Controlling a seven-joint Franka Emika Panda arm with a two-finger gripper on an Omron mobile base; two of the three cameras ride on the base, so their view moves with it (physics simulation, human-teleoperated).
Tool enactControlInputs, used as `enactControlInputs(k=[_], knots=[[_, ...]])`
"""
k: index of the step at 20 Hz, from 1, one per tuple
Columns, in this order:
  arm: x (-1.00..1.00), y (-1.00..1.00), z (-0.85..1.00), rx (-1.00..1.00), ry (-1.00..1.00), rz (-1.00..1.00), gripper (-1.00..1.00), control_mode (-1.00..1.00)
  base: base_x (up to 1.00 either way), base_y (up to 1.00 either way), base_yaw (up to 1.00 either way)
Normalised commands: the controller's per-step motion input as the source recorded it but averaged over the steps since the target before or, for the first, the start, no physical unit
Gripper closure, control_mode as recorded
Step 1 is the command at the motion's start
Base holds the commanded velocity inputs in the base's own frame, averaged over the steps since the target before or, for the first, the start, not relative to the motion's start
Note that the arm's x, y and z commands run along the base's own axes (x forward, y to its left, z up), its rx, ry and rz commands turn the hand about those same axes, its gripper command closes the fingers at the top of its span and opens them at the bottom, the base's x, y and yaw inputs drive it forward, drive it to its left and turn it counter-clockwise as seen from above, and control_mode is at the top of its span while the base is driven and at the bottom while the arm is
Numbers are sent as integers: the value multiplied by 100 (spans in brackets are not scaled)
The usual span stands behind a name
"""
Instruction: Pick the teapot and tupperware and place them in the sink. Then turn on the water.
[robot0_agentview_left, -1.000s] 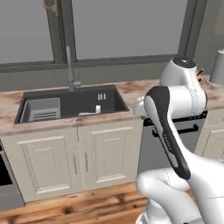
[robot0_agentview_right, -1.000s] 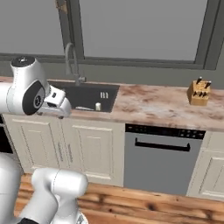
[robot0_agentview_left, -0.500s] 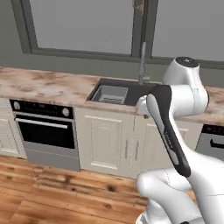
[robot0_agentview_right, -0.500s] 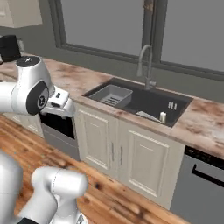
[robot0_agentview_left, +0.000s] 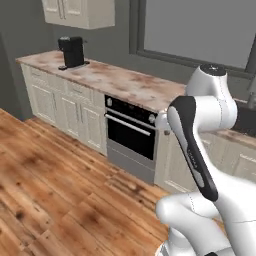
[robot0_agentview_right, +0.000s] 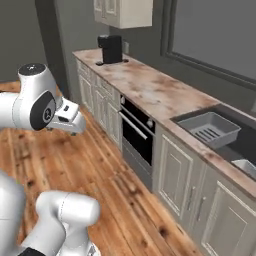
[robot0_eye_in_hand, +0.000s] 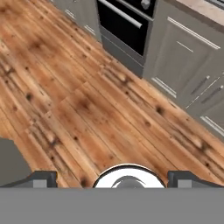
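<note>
My gripper (robot0_eye_in_hand: 114, 178) is open, its two dark fingertips (robot0_eye_in_hand: 43, 178) wide apart with nothing between them, and it points down at the wooden floor. In the right base view the hand (robot0_agentview_right: 68, 116) hangs out over the floor, well left of the counter. The sink (robot0_agentview_right: 239, 145) is a dark basin at the far right, and its edge also shows behind the arm (robot0_agentview_left: 246, 120). A pale shape (robot0_agentview_right: 246, 167) lies in the basin at the frame's edge; I cannot tell what it is. The teapot and tupperware are out of view. No water runs.
A grey slotted rack (robot0_agentview_right: 210, 129) sits in the sink's left part. A marbled counter (robot0_agentview_left: 120, 80) runs over cream cabinets, with a black oven (robot0_agentview_left: 131, 134) below and a black coffee machine (robot0_agentview_left: 72, 51) at its far end. Wood floor (robot0_agentview_left: 55, 190) spreads wide in front.
The whole picture has shifted: the base has turned to the left, so the sink has slid to the right edge while the oven and coffee machine came into view. The arm's pose looks unchanged.
</note>
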Motion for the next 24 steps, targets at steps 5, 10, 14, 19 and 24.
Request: enactControlInputs(k=[5, 10, 14, 19, 24], knots=[[0, 0, 0, 0, 0, 0, -100, 100, 0, 44, 71], [0, 0, 0, 0, 0, 0, -100, 100, -2, 49, 65], [0, 0, 0, 0, 0, 0, -100, 100, -10, 50, 62], [0, 0, 0, 0, 0, 0, -100, 100, -37, 57, 55], [0, 0, 0, 0, 0, 0, -100, 100, -57, 67, 39]])
